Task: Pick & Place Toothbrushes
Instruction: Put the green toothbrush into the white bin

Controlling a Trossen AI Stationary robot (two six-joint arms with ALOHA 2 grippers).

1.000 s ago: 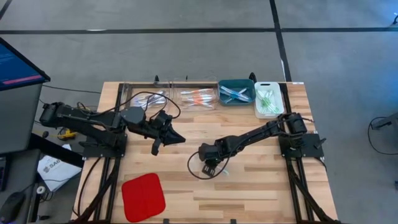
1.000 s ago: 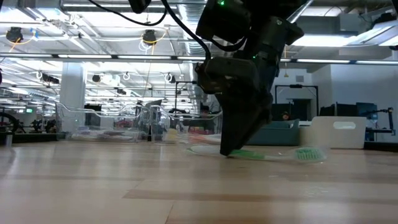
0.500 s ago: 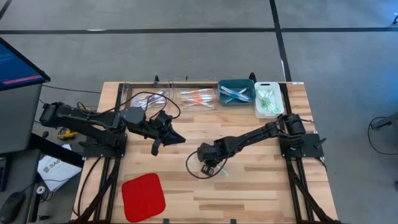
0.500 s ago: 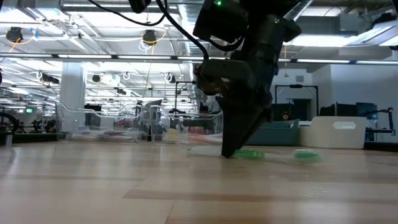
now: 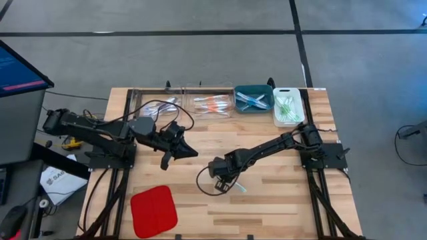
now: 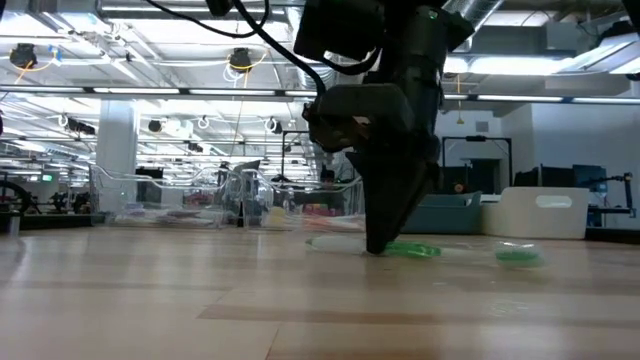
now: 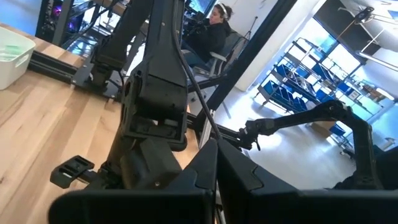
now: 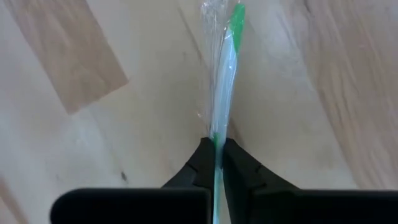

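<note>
right end effector: point(image 5: 223, 179) low on the tabletop point(image 5: 280, 200), centre of the high view, fingers point(image 8: 239, 167) pinched on a green toothbrush point(image 8: 224, 93)
toothbrush in hand: green-accented, clear wrapper, lying flat on the wood; in the low view point(image 6: 420, 250) it trails right from the fingertips, bristle end still on the surface
left end effector: point(image 5: 179, 150) waits left of centre in the high view, fingers pressed together, holding nothing
other toothbrushes: already sorted in the bins along the upper edge of the high view — clear trays point(image 5: 212, 103), teal bin point(image 5: 253, 99), white bin point(image 5: 287, 107) with green ones inside
step: grasp looks just made, lift not yet begun
next move: raise straight up until the brush clears the wood, then carry to upper right; the white bin seems the match by colour, my guess
watch: grip sits near one end, so the long free end may droop or swing
open room: bare wood between the grasp and the bins, nothing in the way
edges: bin walls need height on approach; the right arm's own cable loop point(image 5: 203, 183) lies just left of the grasp
red pad: point(image 5: 153, 210) lower left of the high view, well apart from the route
left arm: clear of the route if it stays put
</note>
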